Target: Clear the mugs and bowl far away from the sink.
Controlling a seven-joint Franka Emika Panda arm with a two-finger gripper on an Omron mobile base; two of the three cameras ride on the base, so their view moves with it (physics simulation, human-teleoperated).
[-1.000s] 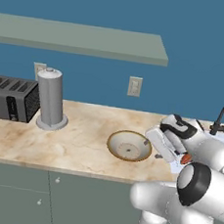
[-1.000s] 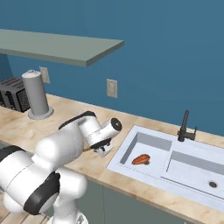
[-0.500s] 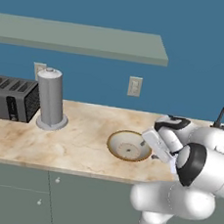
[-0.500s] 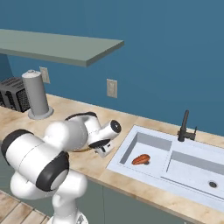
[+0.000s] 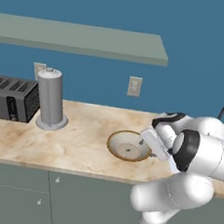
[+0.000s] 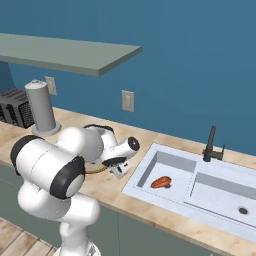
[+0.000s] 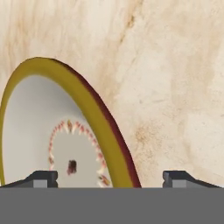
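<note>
The bowl (image 5: 128,146), cream inside with a tan-gold rim, sits on the marble counter left of the sink (image 6: 200,186). My gripper (image 5: 143,143) is down at the bowl's right-hand rim. In the hand view the gripper (image 7: 110,178) is open, and the bowl's (image 7: 39,118) gold rim runs up between the two fingertips (image 7: 42,177), touching neither. One tip is over the bowl's inside, the other over the counter. From the right base view the arm covers most of the bowl (image 6: 93,171). The mugs are out of view.
A black toaster (image 5: 10,97) and a tall grey canister (image 5: 50,99) stand at the counter's left, under a wall shelf (image 5: 78,38). The black faucet (image 6: 212,145) rises behind the sink, and a red-orange item (image 6: 161,182) lies in the left basin.
The hand has moved left and down onto the bowl's right rim, and the elbow has risen. The jaws have narrowed very slightly. The bowl has not moved.
</note>
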